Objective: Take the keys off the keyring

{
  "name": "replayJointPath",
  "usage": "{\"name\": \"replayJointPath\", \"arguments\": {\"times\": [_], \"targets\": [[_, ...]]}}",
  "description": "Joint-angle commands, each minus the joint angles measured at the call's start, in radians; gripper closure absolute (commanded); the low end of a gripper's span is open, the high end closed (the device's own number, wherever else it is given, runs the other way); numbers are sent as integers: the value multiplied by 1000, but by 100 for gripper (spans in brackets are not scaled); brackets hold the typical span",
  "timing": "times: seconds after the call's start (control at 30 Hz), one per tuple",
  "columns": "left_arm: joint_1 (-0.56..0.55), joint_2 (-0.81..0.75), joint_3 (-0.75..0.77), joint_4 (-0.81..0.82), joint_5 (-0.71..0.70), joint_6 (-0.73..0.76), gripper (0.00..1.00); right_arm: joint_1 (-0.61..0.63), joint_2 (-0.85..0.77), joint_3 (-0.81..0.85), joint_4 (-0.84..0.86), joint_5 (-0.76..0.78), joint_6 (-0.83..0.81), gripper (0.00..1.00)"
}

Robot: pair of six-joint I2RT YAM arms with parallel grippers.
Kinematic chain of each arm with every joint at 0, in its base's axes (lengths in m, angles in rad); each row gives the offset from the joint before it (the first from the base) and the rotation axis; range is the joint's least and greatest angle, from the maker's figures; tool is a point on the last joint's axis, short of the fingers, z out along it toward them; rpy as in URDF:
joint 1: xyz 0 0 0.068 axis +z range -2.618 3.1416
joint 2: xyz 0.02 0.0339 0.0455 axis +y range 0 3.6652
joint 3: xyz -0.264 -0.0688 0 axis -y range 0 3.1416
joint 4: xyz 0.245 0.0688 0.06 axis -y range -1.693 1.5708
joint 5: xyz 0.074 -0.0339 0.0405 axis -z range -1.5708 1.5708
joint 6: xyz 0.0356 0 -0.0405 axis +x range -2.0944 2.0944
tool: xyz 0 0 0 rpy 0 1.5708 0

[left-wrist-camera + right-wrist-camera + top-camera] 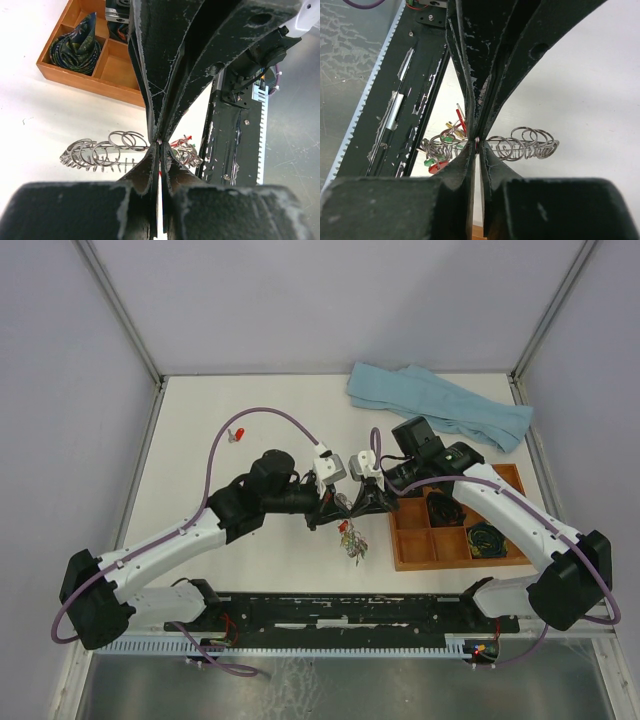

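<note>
The keyring is a silvery ring fringed with small metal loops, and it hangs between my two grippers well above the table. Small keys with red and green heads cluster on one side of it; bare loops fringe the other. My left gripper and right gripper meet tip to tip, both shut on the ring's top. In the left wrist view the left gripper pinches the ring, with loops to the left and keys to the right. The right gripper clamps a small loop.
A wooden compartment tray stands to the right, with dark coiled bundles in some compartments; it also shows in the left wrist view. A light blue towel lies at the back right. One red-headed key lies at the left.
</note>
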Motion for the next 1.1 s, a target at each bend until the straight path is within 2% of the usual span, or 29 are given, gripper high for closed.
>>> {"name": "replayJointPath", "arguments": {"times": [0.0,0.07,0.2,0.37,0.47,0.6,0.73,0.9,1.07], "targets": [[0,-29,24,102,30,17,97,17,0,5,46,-39,12,94],[1,-30,22,105,29,15,97,17,-1,10,43,-51,15,99],[2,-45,9,122,6,2,96,15,-4,17,43,-84,35,99],[6,-150,-82,240,-78,-84,60,-14,-7,17,70,-150,93,99],[10,-253,-181,336,-160,-165,48,-27,-18,6,99,-176,124,99],[10,-394,-336,473,-244,-319,44,-34,-25,1,116,-207,139,99],[10,-468,-506,707,-215,-515,44,-37,-19,1,118,-214,144,99],[10,-423,-646,996,-215,-716,43,-36,-14,0,120,-217,147,99],[11,-331,-661,1137,-223,-794,43,-36,-16,-3,122,-220,148,99]]}}
